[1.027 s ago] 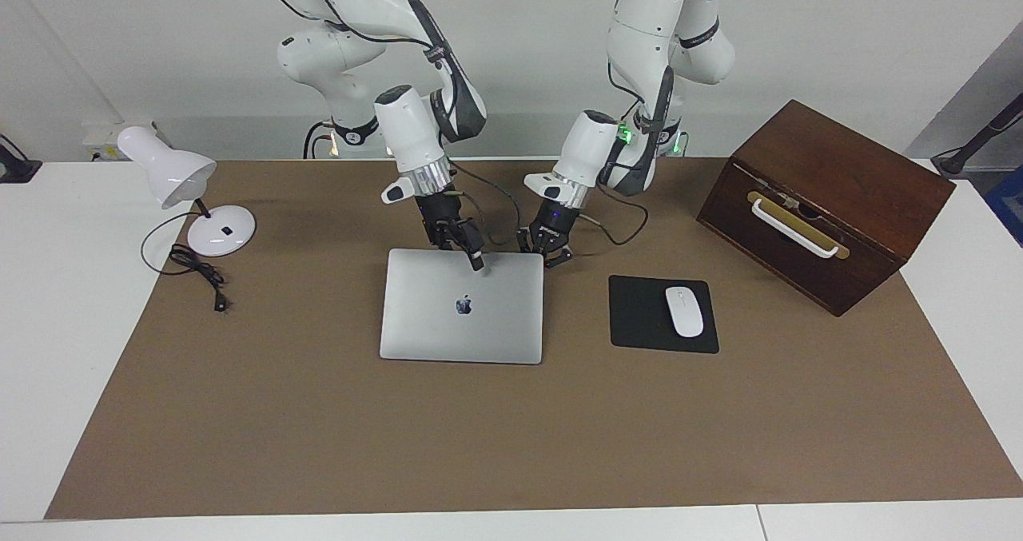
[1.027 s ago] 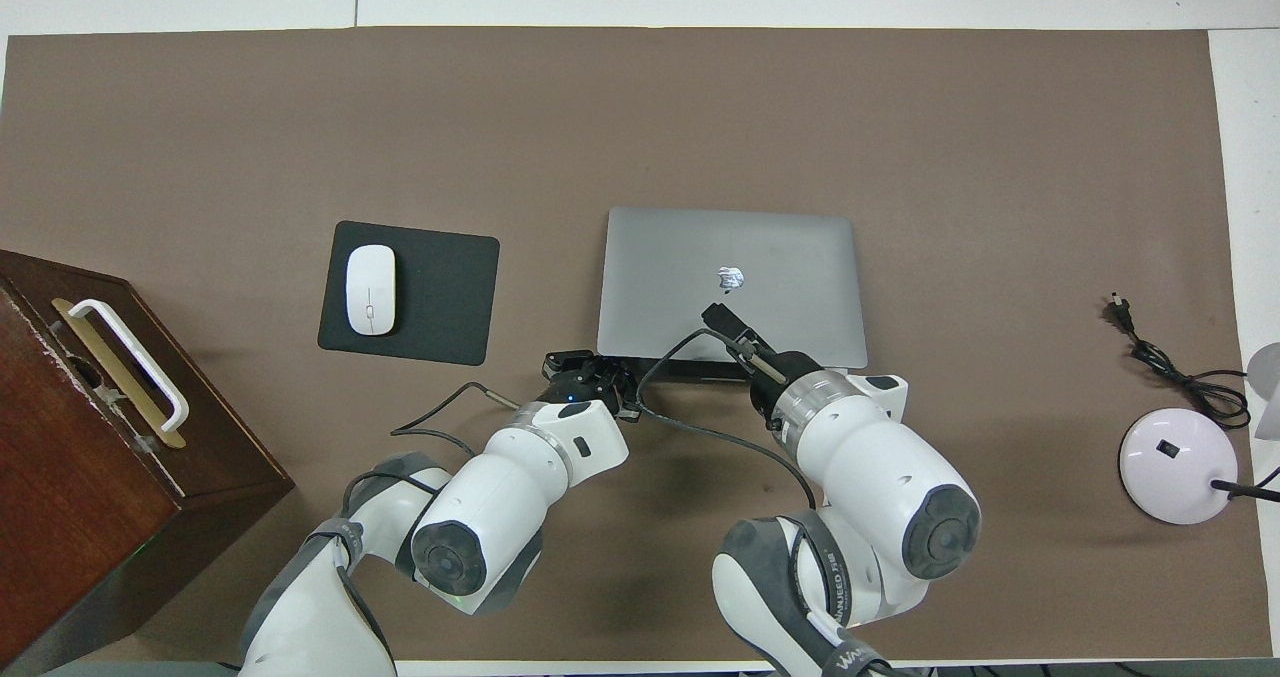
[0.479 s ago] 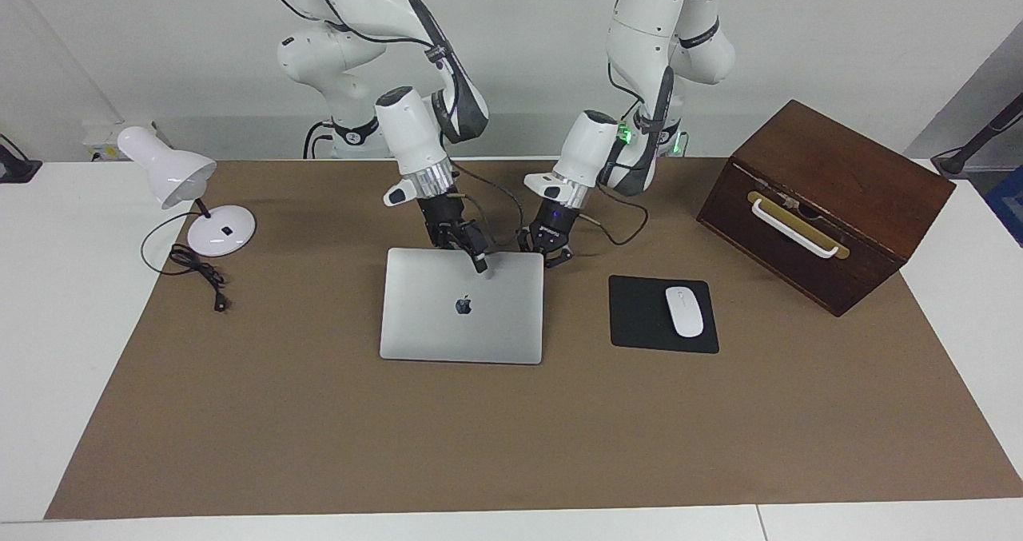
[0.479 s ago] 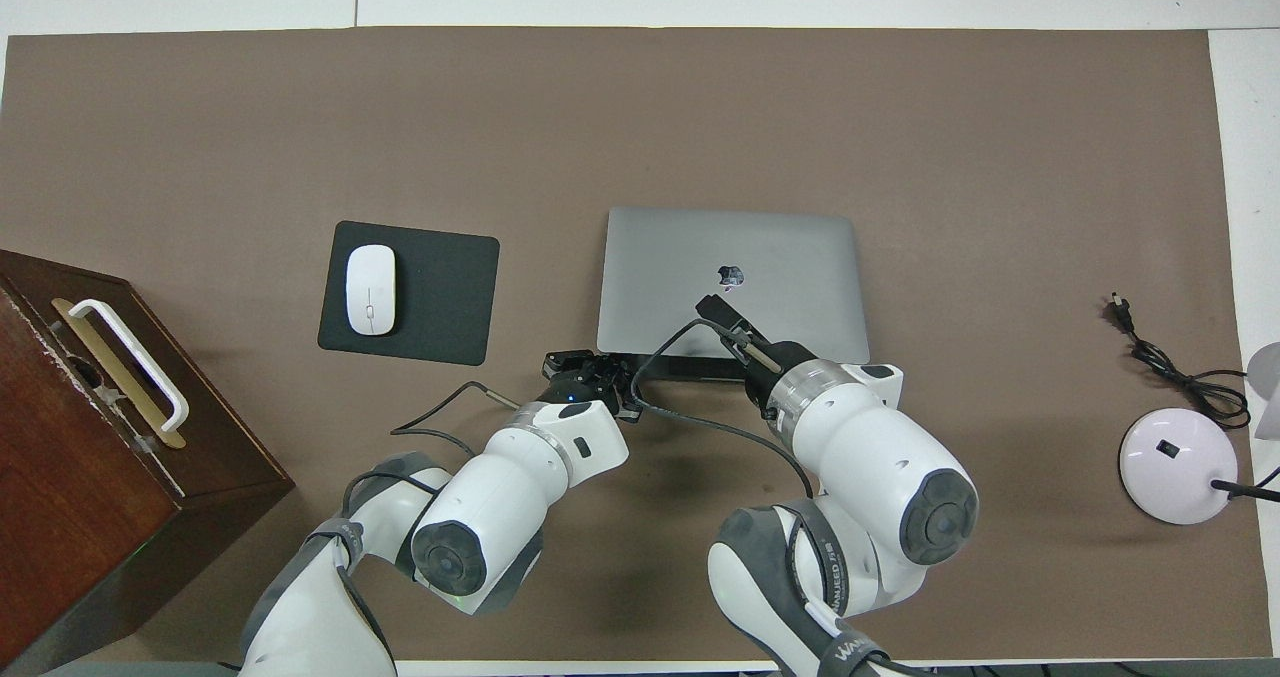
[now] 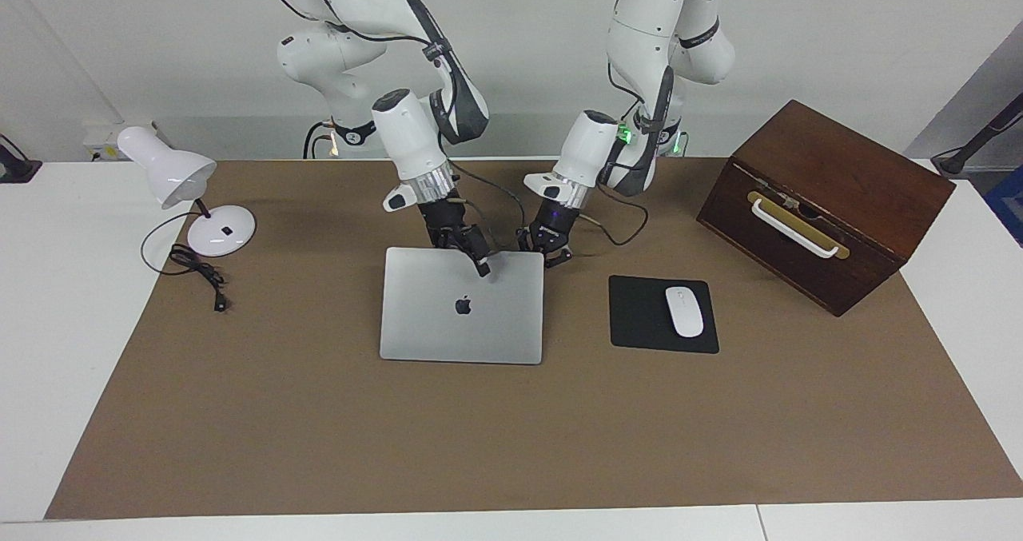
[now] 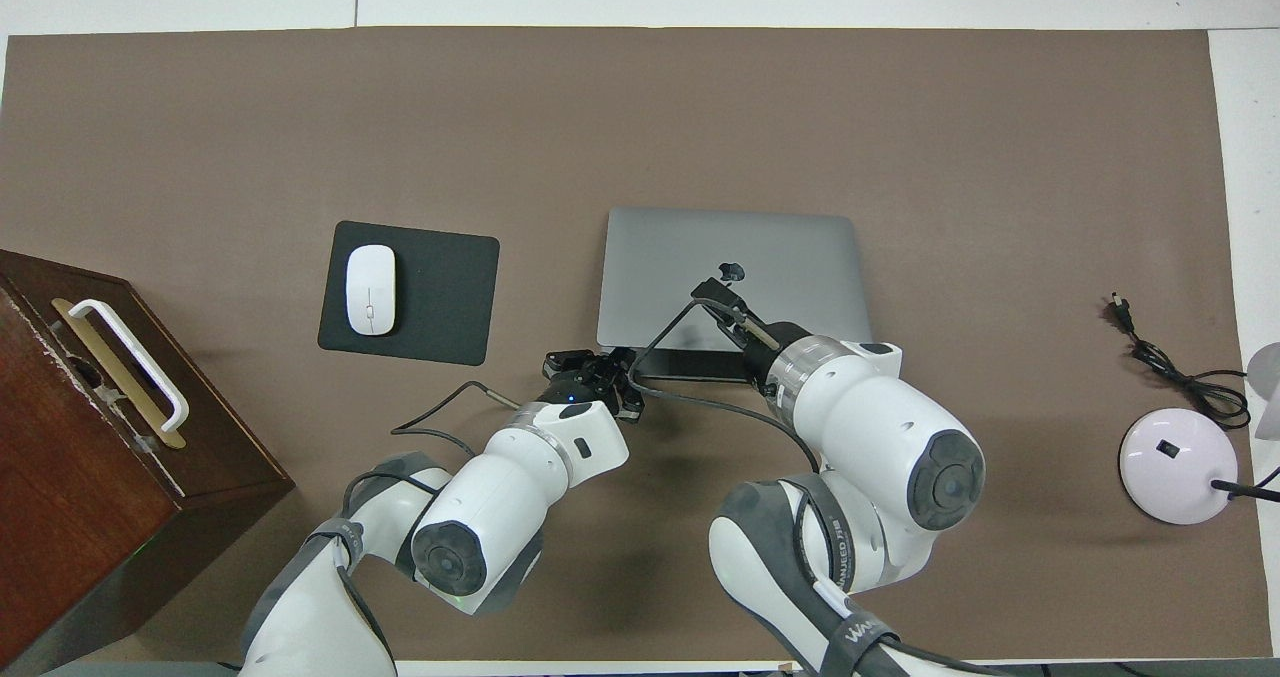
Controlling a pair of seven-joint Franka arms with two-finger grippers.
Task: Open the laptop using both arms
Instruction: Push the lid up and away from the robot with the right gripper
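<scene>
In the facing view, the laptop (image 5: 462,304) is lying on the brown mat (image 5: 320,429) in the middle of the table, its lid raised a little along the edge nearest the robots. The right gripper (image 5: 482,268) is reaching down over that raised edge, its tip sitting against the lid close to the logo. Whether its fingers are spread or pressed together cannot be told here. The left gripper (image 5: 553,256) is hanging low just beside the laptop's corner toward the left arm's end, its fingers pressed together and pinching nothing that shows. A black mouse pad (image 5: 639,317) carrying a white mouse (image 5: 684,311) is lying beside the laptop, and a wooden box (image 5: 823,203) is standing toward the left arm's end. A white desk lamp (image 5: 192,197) is standing toward the right arm's end.

In the overhead view, the laptop (image 6: 800,257) is showing its dark base strip under the lifted lid at the robots' edge. The right gripper (image 6: 712,288) is covering the lid just beside the logo, with its finger state again unreadable. The left gripper (image 6: 600,369) is sitting at the near corner of the laptop, jaws closed together.
</scene>
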